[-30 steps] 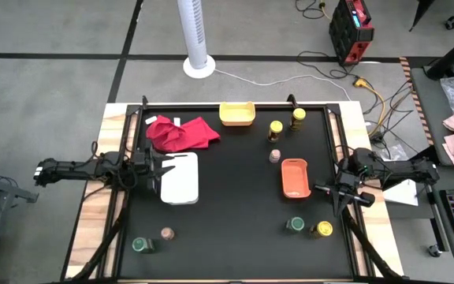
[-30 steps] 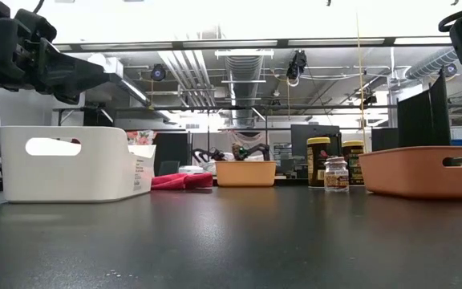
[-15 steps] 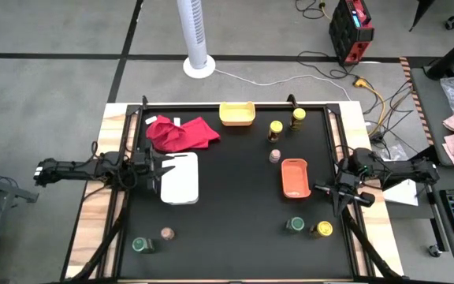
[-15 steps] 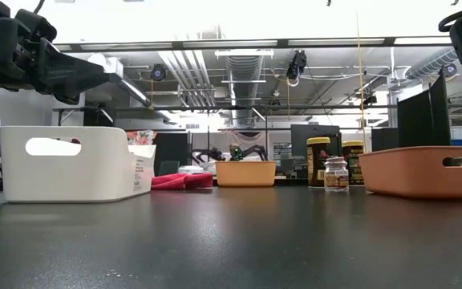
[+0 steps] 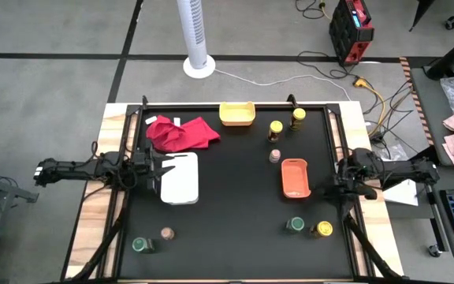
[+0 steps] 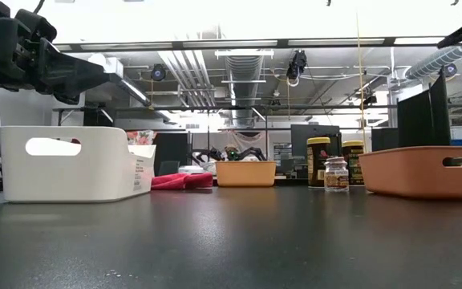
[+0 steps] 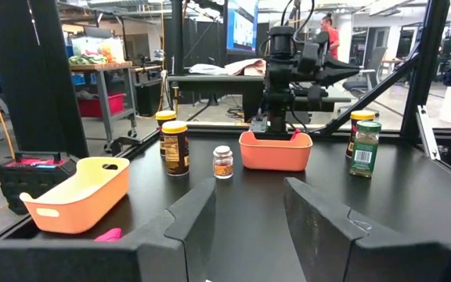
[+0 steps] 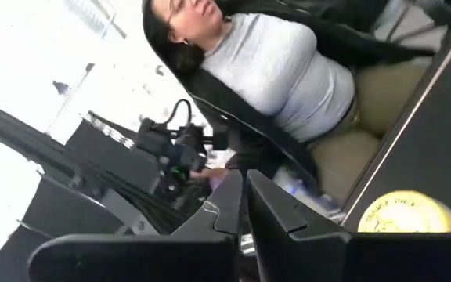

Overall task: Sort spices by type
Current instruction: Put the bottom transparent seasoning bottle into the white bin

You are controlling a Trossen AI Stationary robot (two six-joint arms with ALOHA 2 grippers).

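yellow jar (image 8: 402, 211) just beyond right fingers (image 8: 245, 205) | untouched

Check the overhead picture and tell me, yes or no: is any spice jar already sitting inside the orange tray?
No. The orange tray holds nothing; the nearest pinkish-brown jar stands on the black table just outside it.

We see three trays (image 5: 179, 178) (image 5: 237, 113) (image 5: 295, 177) spread across the table (image 5: 235, 229); a cloth (image 5: 181, 132) lies behind the left one (jars (image 5: 275, 129) stand scattered right and front).
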